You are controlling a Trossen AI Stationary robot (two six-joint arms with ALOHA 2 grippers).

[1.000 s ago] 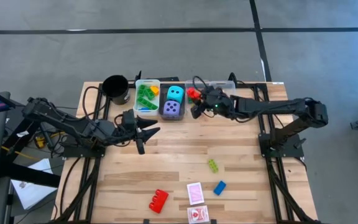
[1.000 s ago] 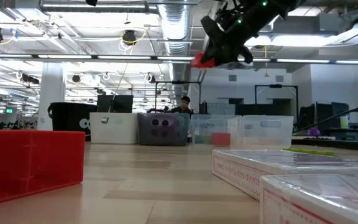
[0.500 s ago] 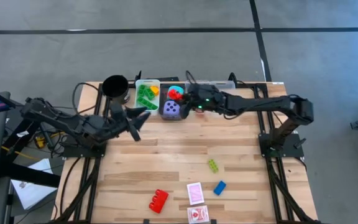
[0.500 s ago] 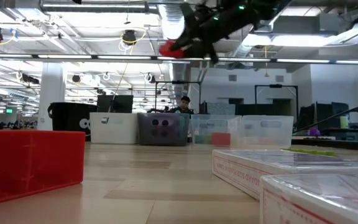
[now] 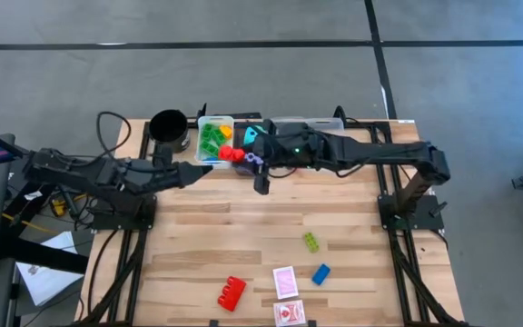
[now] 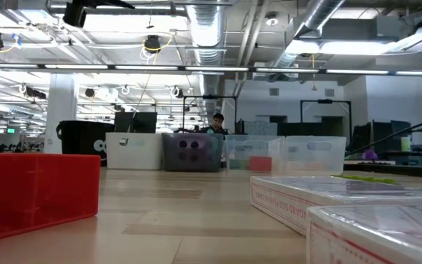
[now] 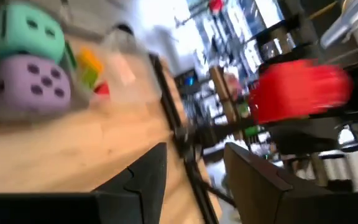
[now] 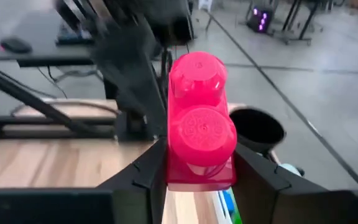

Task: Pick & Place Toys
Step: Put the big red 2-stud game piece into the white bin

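My right gripper (image 5: 234, 156) is shut on a red brick (image 5: 227, 154), high above the far bins, between the white bin of green bricks (image 5: 212, 138) and the dice bin. The cyan die (image 7: 27, 31) and the purple die (image 7: 33, 84) lie in that bin. My left gripper (image 5: 193, 173) is open and empty, just left of the red brick. A green brick (image 5: 310, 242), a blue brick (image 5: 320, 273), another red brick (image 5: 231, 292) and two red-white cards (image 5: 285, 282) lie flat on the near part of the table. My right gripper pinches the red brick's two opposite side walls (image 8: 169, 165) between its two fingers. The fingers reach in roughly level from the table's right side. The brick is lifted clear above the bins, its two studs (image 8: 199, 118) facing back toward the wrist.
A black round cup (image 5: 169, 127) stands at the far left, beside the white bin. A clear bin (image 5: 320, 123) stands to the right of the dice bin, partly under my right arm. Bare wood lies in the table's middle (image 5: 243, 218).
My right gripper has carried the red brick toward the table's left edge, from above the clear bin, past the dice, to the white bin's edge. My left gripper has drawn back toward the left and far edges.
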